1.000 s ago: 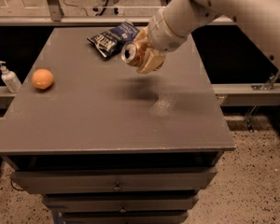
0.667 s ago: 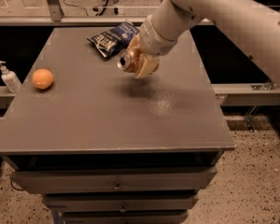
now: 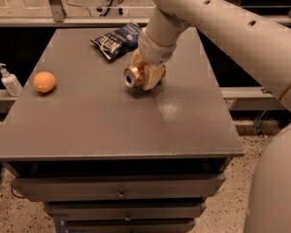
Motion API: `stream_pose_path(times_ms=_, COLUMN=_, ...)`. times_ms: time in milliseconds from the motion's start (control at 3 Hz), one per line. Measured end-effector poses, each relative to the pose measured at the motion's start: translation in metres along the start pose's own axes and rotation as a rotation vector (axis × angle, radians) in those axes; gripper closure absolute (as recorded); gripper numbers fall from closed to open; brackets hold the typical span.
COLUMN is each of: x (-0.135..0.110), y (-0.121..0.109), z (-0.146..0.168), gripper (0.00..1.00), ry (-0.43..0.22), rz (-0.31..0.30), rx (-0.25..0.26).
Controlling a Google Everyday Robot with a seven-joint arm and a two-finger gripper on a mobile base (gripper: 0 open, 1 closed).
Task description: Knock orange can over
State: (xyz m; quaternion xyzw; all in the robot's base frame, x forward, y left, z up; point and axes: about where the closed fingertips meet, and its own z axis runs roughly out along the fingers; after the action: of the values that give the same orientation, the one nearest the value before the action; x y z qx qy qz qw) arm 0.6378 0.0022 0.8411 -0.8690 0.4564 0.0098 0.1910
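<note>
Gripper point(image 3: 145, 74) of the cream-coloured robot arm point(image 3: 223, 25) sits low over the flat grey desk point(image 3: 111, 130), just up from the middle, toward 12 o'clock, and the jaws are opening around the slim copper-orange metal drink can point(image 3: 132, 76). That can is off the vertical and lying over sideways between the jaws, with its silver top facing out toward 7 o'clock, at the camera! A dark shadow sits right under it on the desk; whether the can touches the surface I cannot tell. Up at 12 o'clock, near the far edge and just beyond the gripper, lies a crumpled dark blue snack bag with white lettering point(image 3: 117, 40), apart from the can. Over at 9 o'clock a round orange fruit point(image 3: 44, 81) rests near the desk's edge, well apart from the can. Beyond that edge, further toward 9 o'clock, a small white pump bottle point(image 3: 9, 80) stands upright on a lower ledge. The arm comes in from 2 o'clock.
</note>
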Motion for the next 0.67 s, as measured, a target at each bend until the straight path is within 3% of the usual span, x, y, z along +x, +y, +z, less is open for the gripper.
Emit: stream_pose_path(times_ms=667, x=0.0098, y=0.0020, z=0.0079, gripper=0.37, ry=0.048, rz=-0.077, rx=-0.091)
